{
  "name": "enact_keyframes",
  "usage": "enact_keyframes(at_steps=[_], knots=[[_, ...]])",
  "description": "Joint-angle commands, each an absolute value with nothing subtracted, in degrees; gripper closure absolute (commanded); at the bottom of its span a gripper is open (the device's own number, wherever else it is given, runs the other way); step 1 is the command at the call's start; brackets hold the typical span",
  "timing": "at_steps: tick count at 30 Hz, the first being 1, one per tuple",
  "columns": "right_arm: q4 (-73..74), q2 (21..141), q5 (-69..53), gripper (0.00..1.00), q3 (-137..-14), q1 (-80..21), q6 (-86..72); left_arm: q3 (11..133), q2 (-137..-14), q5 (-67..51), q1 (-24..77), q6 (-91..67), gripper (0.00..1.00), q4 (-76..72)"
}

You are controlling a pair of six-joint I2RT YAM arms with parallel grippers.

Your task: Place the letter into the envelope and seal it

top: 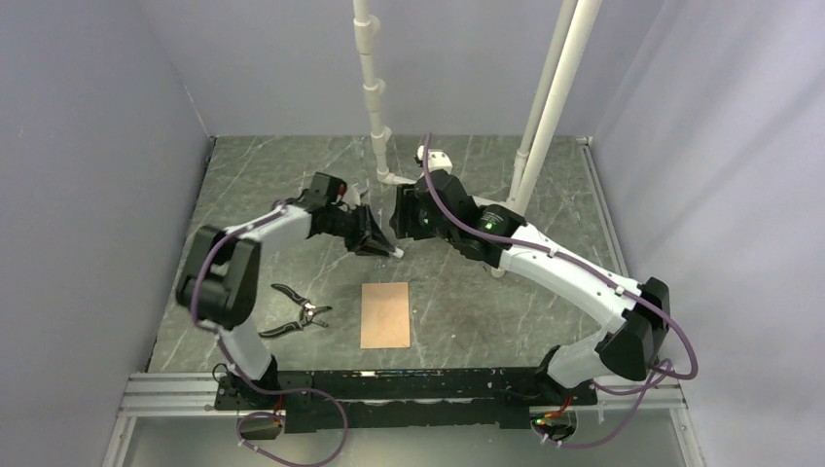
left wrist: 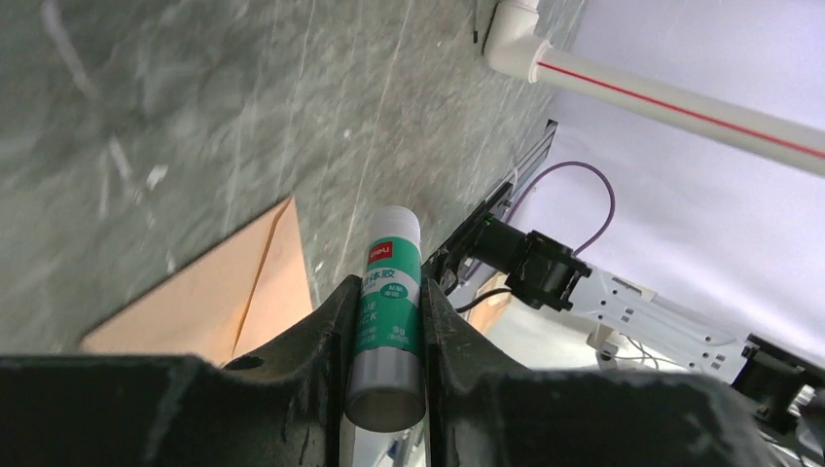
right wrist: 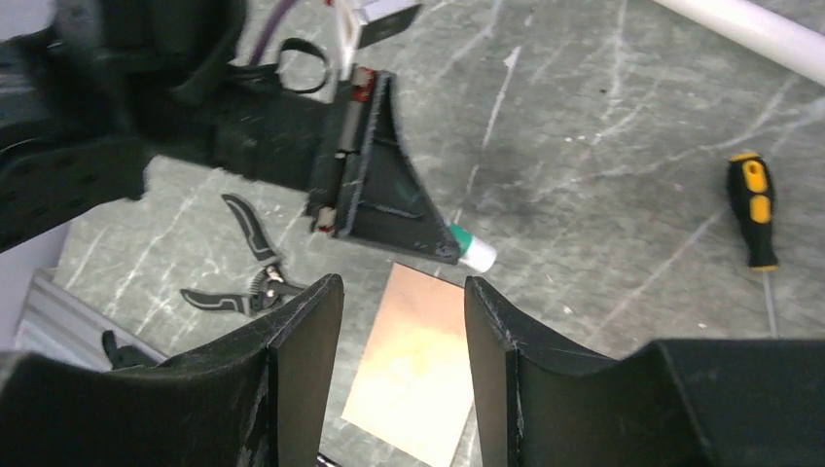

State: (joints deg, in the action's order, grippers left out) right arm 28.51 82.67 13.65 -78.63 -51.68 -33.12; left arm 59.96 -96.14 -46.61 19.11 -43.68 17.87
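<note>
Left claw (left wrist: 387, 292): clenched on the glue stick (left wrist: 389, 321).
Right claw (right wrist: 404, 292): jaws apart, holding nothing, well above the stick's white end.
Envelope (top: 385, 314): flat on the table's near middle.
Do well: I line up, pinch only the white end, and pull straight.

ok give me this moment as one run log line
left gripper: shut on white-and-green glue stick | right gripper: open, well above stick's tip | tan paper envelope: lying flat, untouched
</note>
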Motion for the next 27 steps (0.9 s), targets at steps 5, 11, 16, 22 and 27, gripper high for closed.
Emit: enact_keyframes(at_steps=[5,11,16,22,27], knots=[[30.74,75.97,19.26,0.46,-76.11,-51.09,-32.75,70.84,-111.82,-53.95,26.54,-48.82,0.88,12.58],[30.22,74.77,19.37,0.45,-75.23,-50.65,-33.26,75.47,-119.44,-54.21,30.04,-47.36,0.88,16.21],[30.27,76.45,17.67,0.45,-76.21,-50.63,-34.29,76.84,-121.80,-53.61,30.55,-47.21,0.70,17.97],[30.74,76.98,17.80,0.46,-76.79,-50.63,-34.59,76.15,-121.06,-51.46,30.67,-45.53,0.49,20.10],[31.41,77.04,17.73,0.46,-77.50,-50.63,-35.12,75.29,-118.75,-50.13,30.65,-45.26,0.35,20.25]])
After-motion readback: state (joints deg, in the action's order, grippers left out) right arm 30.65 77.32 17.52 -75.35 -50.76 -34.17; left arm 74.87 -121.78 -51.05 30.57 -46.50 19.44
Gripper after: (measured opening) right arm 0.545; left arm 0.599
